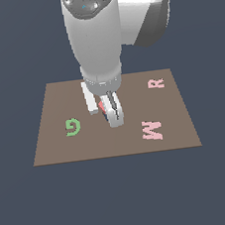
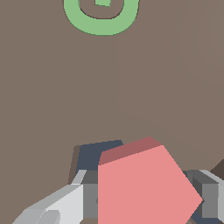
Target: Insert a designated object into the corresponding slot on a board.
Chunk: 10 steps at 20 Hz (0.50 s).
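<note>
Red and flat, the pentagon block (image 2: 142, 186) fills the near part of the wrist view, pinched between the gripper's (image 2: 140, 199) two grey fingers (image 2: 59, 208), one on each side of it. Just behind the block a dark bluish opening (image 2: 98, 155) shows in the brown board (image 2: 131, 78) — part of a cut-out, mostly covered by the block, so its full outline cannot be told; it appears to be the slot. The block overlaps it but does not look seated in it.

Writing on the board is limited to three letters. A green G (image 1: 73, 127) lies toward the exterior view's left; the wrist view catches only the curve of it at the picture's edge. A pink W (image 1: 152, 129) and a pink R (image 1: 156, 83) lie toward the exterior view's right, and only the exterior view shows them.

From outside, the arm (image 1: 95, 36) stands nearly upright over the board's middle, its bulk hiding most of the slot — just a sliver of red peeks between the fingers. Bare board surrounds the gripper on all sides: the G and the W are each well apart from it, and the board's edges farther still, with dark floor (image 1: 120, 198) beyond.
</note>
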### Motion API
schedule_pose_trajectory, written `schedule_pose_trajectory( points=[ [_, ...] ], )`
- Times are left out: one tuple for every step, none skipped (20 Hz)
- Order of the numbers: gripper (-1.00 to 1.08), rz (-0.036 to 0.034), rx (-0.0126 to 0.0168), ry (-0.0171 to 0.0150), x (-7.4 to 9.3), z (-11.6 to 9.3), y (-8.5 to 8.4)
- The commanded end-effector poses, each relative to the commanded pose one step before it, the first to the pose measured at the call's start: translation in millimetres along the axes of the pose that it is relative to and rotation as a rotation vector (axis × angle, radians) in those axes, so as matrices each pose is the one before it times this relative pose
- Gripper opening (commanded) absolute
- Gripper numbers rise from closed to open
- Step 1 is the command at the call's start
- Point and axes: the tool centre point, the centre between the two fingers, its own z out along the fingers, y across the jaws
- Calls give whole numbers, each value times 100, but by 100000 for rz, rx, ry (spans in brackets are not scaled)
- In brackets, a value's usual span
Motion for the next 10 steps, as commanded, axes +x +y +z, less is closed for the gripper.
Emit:
schedule_pose_trajectory(
  points=[
    [-100, 5175, 23, 13, -183, -63, -709],
    [-100, 1694, -3, -1, -69, -14, -239],
    [-100, 1575, -3, -1, -63, -12, -223],
    [-100, 1453, -3, -1, -56, -11, -206],
    [-100, 1330, -4, -1, -50, -10, -189],
    [-100, 1208, -4, -1, -43, -9, -172],
    [-100, 1085, -4, -1, -35, -8, -155],
    [-100, 959, -4, -1, -30, -7, -137],
    [-100, 834, -4, -1, -24, -6, -120],
    [-100, 708, -3, 0, -19, -4, -102]
  ],
)
